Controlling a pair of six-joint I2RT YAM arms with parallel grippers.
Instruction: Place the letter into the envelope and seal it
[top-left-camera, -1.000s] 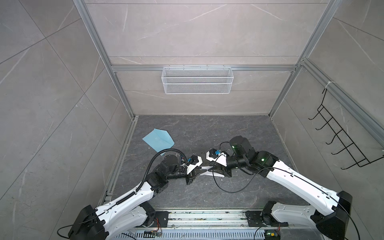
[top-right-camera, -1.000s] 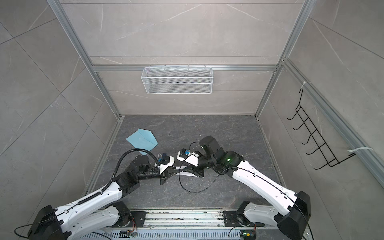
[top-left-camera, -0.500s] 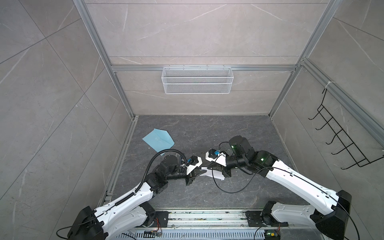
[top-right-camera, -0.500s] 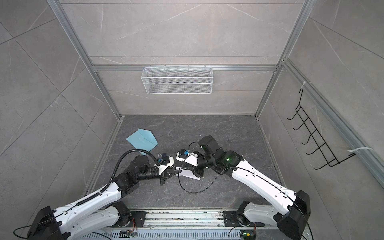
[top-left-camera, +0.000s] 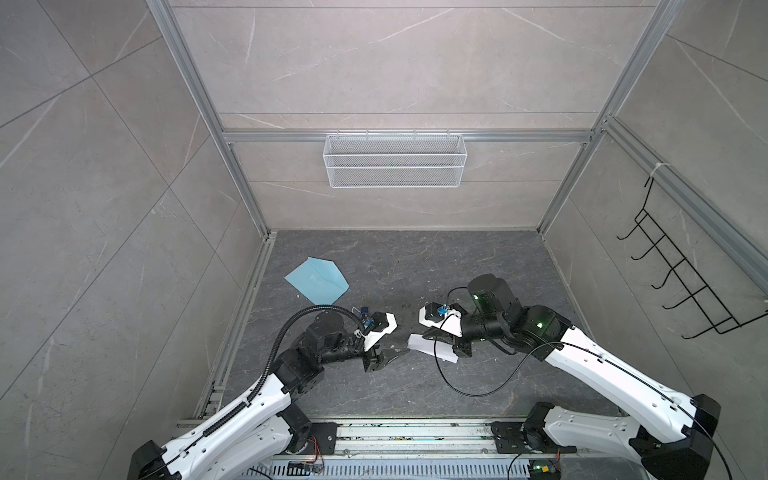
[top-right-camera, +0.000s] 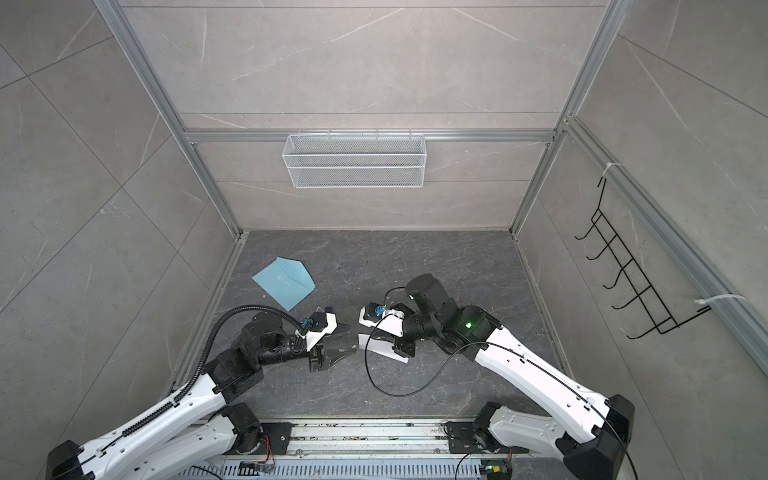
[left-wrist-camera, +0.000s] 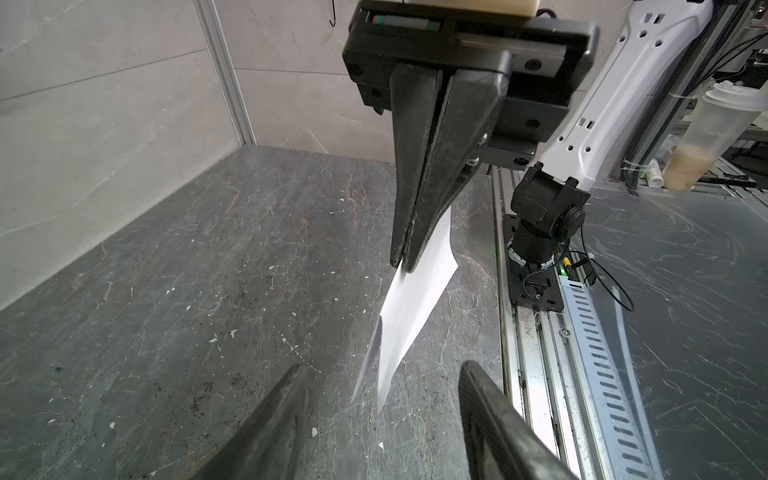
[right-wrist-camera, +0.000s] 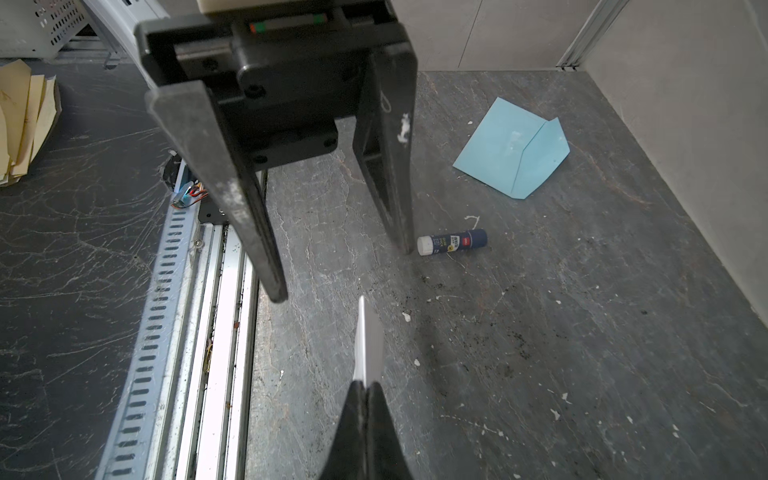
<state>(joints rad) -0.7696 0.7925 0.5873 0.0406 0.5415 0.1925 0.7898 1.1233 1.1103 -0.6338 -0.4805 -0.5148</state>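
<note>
Left wrist view: thin white folded letter (left-wrist-camera: 415, 307) is clamped between the shut black wedge-shaped jaws of the right end effector (left-wrist-camera: 405, 266). Left end effector (right-wrist-camera: 344, 272) is spread apart, empty. Light blue paper envelope (right-wrist-camera: 511, 153), pointed flap unfolded, is laid flat on the mottled grey bench (right-wrist-camera: 540, 332), near a cylindrical glue stick (right-wrist-camera: 453, 242).

Arm links (top-left-camera: 602, 374): white shells, small round holes, black joints.
Left arm conduit (top-left-camera: 320, 308): black, corrugated.
Right arm cable (top-left-camera: 473, 394): thin, black.
Status lights (top-left-camera: 539, 324): green, on right arm joints.
Wrist camera housings (top-left-camera: 382, 328): white, angular; blue connectors.
Left gripper (right-wrist-camera: 343, 272): black tapered fingers, white smear on one.
Right gripper (left-wrist-camera: 405, 262): black wedge fingers; red-green marked rail.
</note>
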